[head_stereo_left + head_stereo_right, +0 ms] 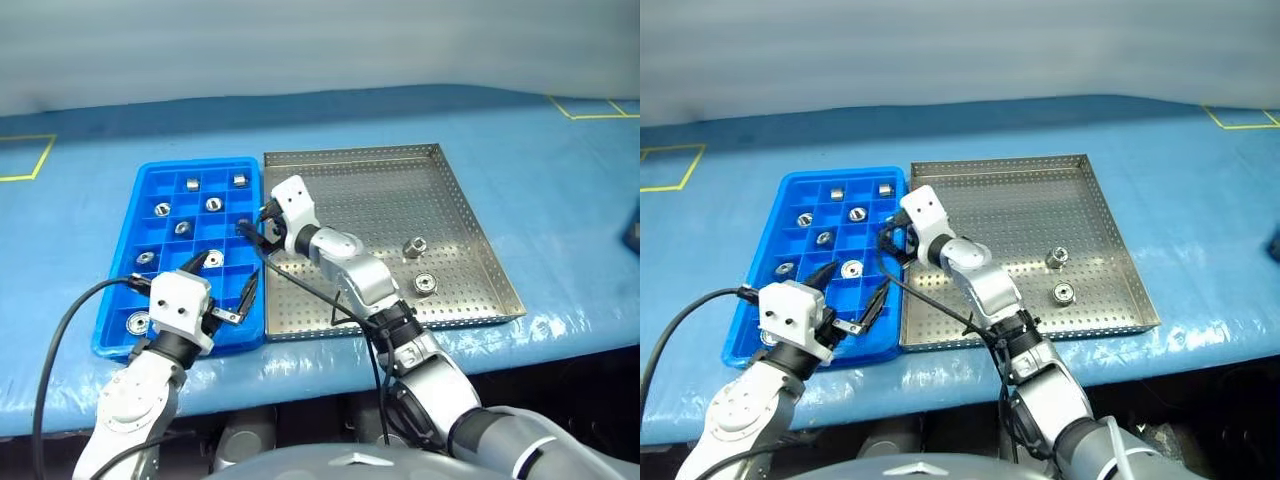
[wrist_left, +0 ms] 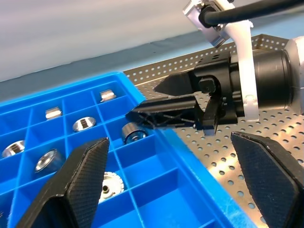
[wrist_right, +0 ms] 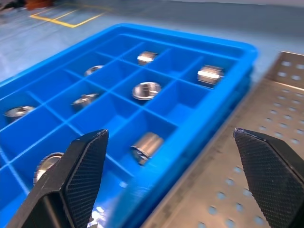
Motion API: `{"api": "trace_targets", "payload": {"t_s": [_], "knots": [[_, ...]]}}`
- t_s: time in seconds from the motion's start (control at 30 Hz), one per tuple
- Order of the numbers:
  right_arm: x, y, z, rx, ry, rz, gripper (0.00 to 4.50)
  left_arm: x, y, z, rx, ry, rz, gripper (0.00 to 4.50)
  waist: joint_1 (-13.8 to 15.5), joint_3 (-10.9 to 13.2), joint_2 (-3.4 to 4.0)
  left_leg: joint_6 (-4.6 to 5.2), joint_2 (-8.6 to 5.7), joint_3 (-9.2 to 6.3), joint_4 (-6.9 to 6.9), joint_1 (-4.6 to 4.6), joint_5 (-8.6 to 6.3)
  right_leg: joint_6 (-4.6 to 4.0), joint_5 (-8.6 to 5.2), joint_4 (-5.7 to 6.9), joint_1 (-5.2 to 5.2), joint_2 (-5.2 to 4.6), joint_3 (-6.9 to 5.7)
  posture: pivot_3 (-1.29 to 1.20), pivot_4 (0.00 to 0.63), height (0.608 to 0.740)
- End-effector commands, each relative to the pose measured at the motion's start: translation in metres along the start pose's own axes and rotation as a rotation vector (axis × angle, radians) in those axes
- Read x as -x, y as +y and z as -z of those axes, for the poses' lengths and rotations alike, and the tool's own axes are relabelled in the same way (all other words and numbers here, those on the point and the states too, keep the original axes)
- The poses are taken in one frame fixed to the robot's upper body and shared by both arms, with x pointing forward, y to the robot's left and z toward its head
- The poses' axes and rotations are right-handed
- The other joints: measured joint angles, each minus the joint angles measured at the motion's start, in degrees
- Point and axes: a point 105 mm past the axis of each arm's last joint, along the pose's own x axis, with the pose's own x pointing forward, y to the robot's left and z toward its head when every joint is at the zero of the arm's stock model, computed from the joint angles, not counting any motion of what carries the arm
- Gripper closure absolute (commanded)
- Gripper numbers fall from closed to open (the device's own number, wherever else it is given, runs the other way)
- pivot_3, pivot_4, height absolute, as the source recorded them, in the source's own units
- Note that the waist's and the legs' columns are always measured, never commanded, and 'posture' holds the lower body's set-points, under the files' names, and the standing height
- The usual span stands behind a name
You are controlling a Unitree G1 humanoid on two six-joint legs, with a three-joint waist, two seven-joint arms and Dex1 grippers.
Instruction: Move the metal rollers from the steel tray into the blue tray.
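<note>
The blue tray (image 1: 150,172) lies left of the steel tray (image 1: 400,190), their long sides touching. Several metal rollers sit in the blue compartments, among them one (image 3: 147,145) lying on its side at the tray's right edge. Two rollers (image 1: 414,246) (image 1: 425,283) rest on the perforated floor at the steel tray's right side. My right gripper (image 1: 258,226) hangs open and empty over the seam between the trays, just above that roller (image 2: 132,133). My left gripper (image 1: 222,278) stands open and empty over the blue tray's near end.
Both trays rest on a table with a blue cover (image 1: 560,200), whose front edge runs just below them. Yellow tape marks (image 1: 30,160) lie at the far left and far right. Black cables (image 1: 60,320) trail from both wrists.
</note>
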Motion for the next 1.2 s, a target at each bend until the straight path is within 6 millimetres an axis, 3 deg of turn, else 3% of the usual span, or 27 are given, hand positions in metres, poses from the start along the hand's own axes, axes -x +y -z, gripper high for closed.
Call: {"api": "trace_targets", "payload": {"t_s": [0.03,0.23,0.4,0.83,1.2], "knots": [[0.022,-0.029,-0.020,0.000,-0.069,0.179,0.04,-0.008,-0.010,-0.001,0.000,-0.014,0.098,0.00,-0.55,0.00,0.00,0.00,-0.01,0.00,0.00,-0.01,0.00,0.00,0.00,0.00,0.00,-0.01,0.00,0.01,0.150,0.740],[0.055,-0.068,-0.014,0.028,-0.009,0.480,0.04,-0.023,-0.023,-0.002,0.005,-0.033,0.216,0.00,-2.72,-0.01,0.02,0.00,0.00,0.09,0.05,0.00,0.00,0.04,0.03,0.01,-0.01,-0.01,0.05,-0.06,0.150,0.740],[0.078,-0.087,0.002,-0.040,0.053,0.625,0.04,-0.031,-0.034,-0.002,0.018,-0.042,0.286,0.00,-4.18,-0.02,0.04,0.01,0.00,0.09,0.05,0.00,0.00,0.05,0.04,0.01,-0.01,-0.01,0.07,-0.10,0.150,0.740],[0.120,-0.112,0.038,-0.180,0.162,0.842,0.04,-0.035,-0.042,-0.001,0.007,-0.039,0.355,0.00,-5.55,-0.02,0.05,0.02,0.00,0.11,0.06,0.00,-0.01,0.06,0.04,0.02,-0.01,-0.01,0.10,-0.12,0.150,0.740],[0.125,-0.113,0.043,-0.224,0.171,0.851,0.04,-0.034,-0.045,0.000,0.006,-0.032,0.371,0.00,-6.30,-0.02,0.06,0.03,0.00,0.12,0.06,0.00,-0.01,0.07,0.03,0.02,-0.01,0.00,0.12,-0.12,0.150,0.740]]}}
